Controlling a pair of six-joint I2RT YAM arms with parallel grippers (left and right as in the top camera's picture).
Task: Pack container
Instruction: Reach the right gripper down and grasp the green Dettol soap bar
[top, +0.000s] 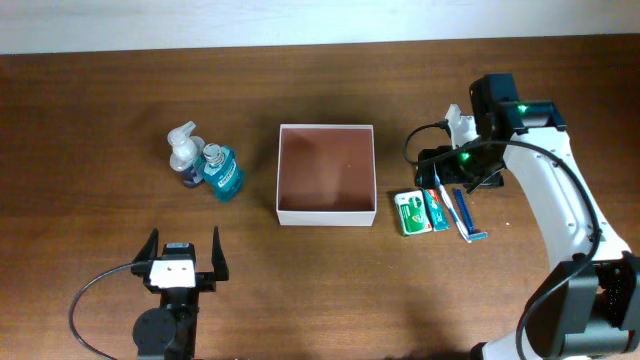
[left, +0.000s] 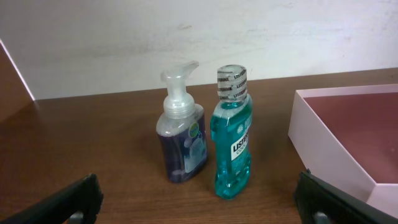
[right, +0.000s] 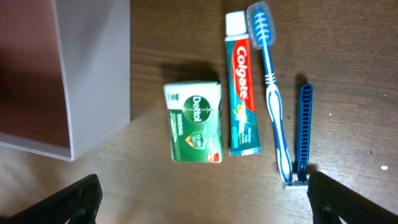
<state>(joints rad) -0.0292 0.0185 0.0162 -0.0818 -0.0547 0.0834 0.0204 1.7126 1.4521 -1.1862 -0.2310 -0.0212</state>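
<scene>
The container (top: 325, 213) is a square shallow white-walled box with a pinkish-brown inside, at the table's middle; it is empty. It also shows in the left wrist view (left: 323, 134) and the right wrist view (right: 93, 68). A clear pump soap bottle (top: 184, 152) (left: 182, 134) and a teal mouthwash bottle (top: 222, 170) (left: 232, 140) stand left of it. A green soap box (top: 409, 212) (right: 193, 122), toothpaste (top: 436, 209) (right: 242, 93), toothbrush (right: 273, 99) and blue razor (right: 302, 134) lie to its right. My left gripper (top: 184, 248) (left: 202, 208) is open and empty, nearer than the bottles. My right gripper (top: 455, 172) (right: 202, 199) is open and empty above the toiletries.
The table is dark wood, with a white wall behind it. The right arm's cable loops near the container's far right corner (top: 415, 140).
</scene>
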